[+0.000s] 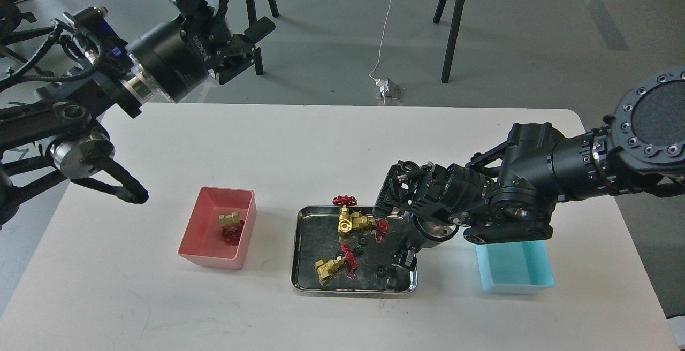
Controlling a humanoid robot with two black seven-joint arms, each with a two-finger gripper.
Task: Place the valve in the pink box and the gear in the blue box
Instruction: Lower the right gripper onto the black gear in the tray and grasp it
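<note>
Right end effector [393, 233] low over shiny steel tray [299, 265], opening unclear; small black gear [380, 272] just below it, brass red-wheeled valve [353, 221] beside. Left end effector [243, 46] raised, spread wide, empty.

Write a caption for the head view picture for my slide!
Right hand reaches into the steel tray of valves and gears, one valve already in the pink box, blue box waiting.
</note>
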